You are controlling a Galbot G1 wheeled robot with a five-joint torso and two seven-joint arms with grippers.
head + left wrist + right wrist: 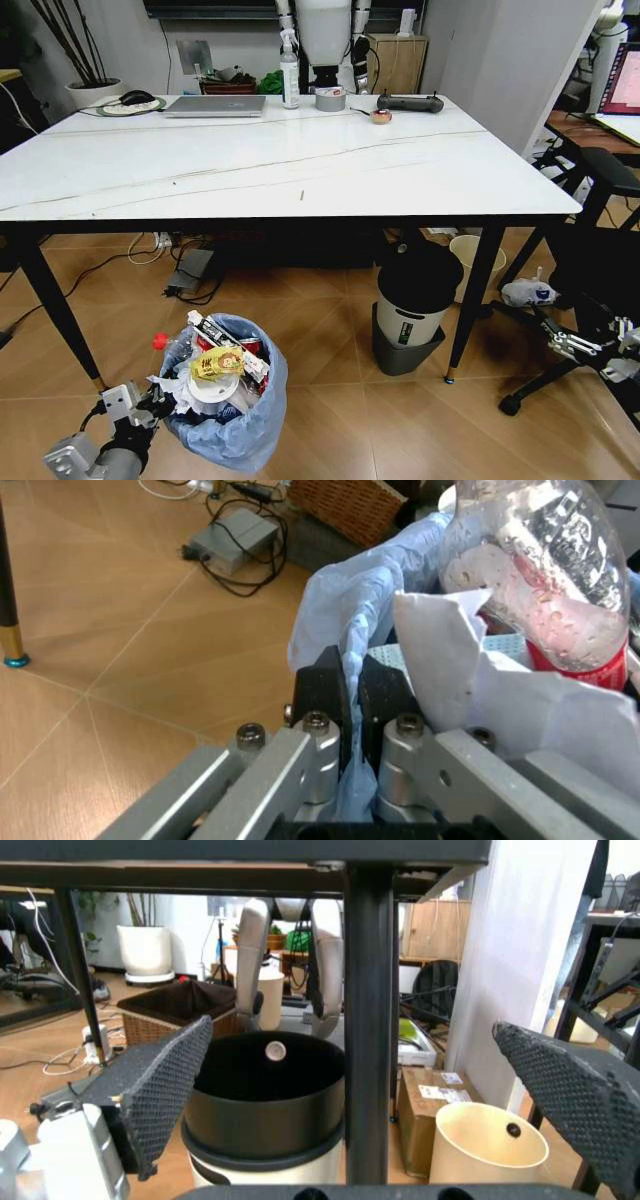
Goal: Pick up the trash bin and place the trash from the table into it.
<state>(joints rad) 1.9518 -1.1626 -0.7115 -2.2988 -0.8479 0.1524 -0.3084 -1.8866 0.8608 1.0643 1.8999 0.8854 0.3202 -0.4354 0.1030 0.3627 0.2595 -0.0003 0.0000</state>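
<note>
Light-blue crinkly bag rim of the small round trash bin (232,400), held up off the floor before the white marble-look table (270,160), is pinched by the left gripper (352,705); release should be gentle. Right gripper (572,345) is spread.

- Even, bright indoor light falls from above onto the white table (300,160), whose top shows a soft sheen without harsh glare.
- Beneath the table, the wooden floor (330,400) lies in broad, soft shadow.
- The table's edges bow slightly toward the head view's borders.
- In the left wrist view, the clear bottle (560,577) looks blurred.
</note>
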